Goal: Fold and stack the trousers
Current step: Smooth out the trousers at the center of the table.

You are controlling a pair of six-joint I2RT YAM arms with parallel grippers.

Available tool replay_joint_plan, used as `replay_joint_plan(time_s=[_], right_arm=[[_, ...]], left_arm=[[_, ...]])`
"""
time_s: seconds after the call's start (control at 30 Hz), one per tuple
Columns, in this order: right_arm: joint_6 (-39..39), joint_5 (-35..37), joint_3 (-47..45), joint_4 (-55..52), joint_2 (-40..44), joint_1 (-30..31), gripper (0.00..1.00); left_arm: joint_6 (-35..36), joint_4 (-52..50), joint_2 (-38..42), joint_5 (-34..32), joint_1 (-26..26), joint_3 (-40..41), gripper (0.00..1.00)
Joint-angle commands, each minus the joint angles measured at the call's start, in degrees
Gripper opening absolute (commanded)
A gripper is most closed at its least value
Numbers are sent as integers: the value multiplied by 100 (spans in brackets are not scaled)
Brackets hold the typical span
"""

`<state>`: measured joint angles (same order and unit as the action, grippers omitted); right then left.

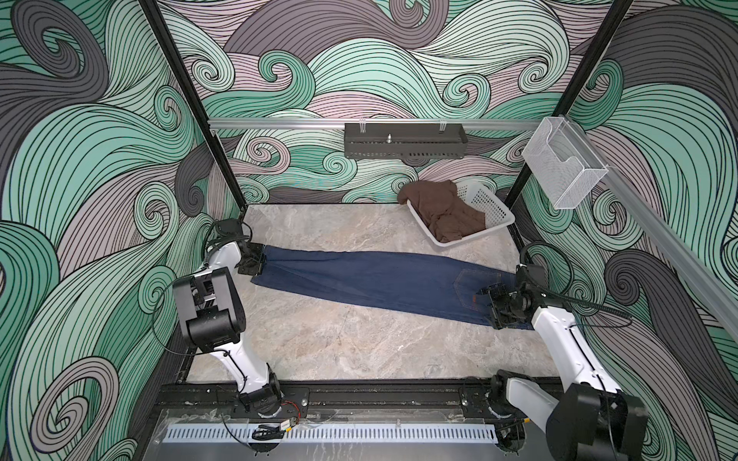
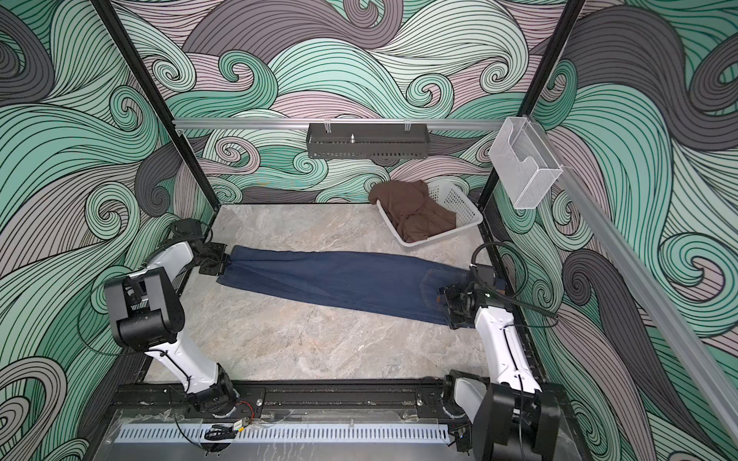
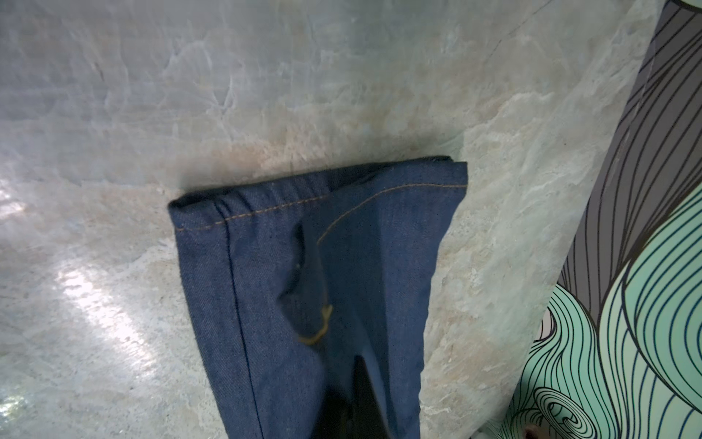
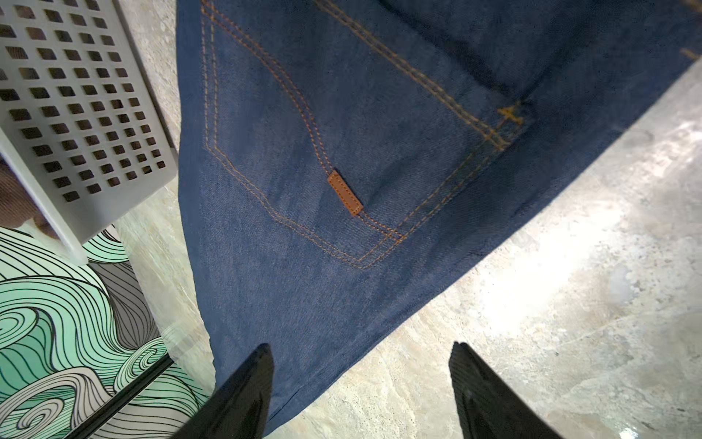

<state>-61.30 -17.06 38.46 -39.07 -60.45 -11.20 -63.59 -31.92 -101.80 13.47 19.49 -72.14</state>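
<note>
The trousers (image 1: pixel 371 279) are dark navy jeans with their legs laid together, stretched flat across the marble table (image 1: pixel 319 343) from left to right in both top views. The back pocket with its orange tab (image 4: pixel 345 192) faces up at the right end. My left gripper (image 1: pixel 258 261) is at the hem end, shut on the leg ends; in the left wrist view denim (image 3: pixel 304 266) wraps around its dark fingers (image 3: pixel 364 403). My right gripper (image 1: pixel 492 307) hovers open over the waist end. In the right wrist view its fingers (image 4: pixel 258 384) stand wide apart, with a corner of the jeans (image 4: pixel 304 304) below them.
A white basket (image 1: pixel 493 209) holding a brown garment (image 1: pixel 443 211) stands at the back right, close to the jeans' waist. A black tray (image 1: pixel 403 141) and a clear holder (image 1: pixel 563 167) hang on the rails above. Patterned walls close in the table on three sides.
</note>
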Motion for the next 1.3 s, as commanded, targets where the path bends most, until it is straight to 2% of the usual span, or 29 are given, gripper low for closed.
replay_joint_plan(time_s=[0.0,0.27,0.53,0.97,1.13,1.27], right_arm=[[-149,-61,-139,-317,163,29,74],[-270,364,-402,-266,174,13,67],[-508,466,-465,505,-545,-31,53],[-803,785,-470,1272,-1465,-31,46],[-840,727,-488,1366,-1527,-37,29],[-840,832,-267,1168,-1121,-38,3]], left_arm=[[164,-176,-134,62,3,-131,0],[181,-86,-288,151,-15,-195,0],[225,-110,-262,155,-16,-253,0],[201,-69,-251,160,-15,-253,0],[253,-102,-264,140,-16,-345,0],[290,-154,-383,159,-15,-641,0]])
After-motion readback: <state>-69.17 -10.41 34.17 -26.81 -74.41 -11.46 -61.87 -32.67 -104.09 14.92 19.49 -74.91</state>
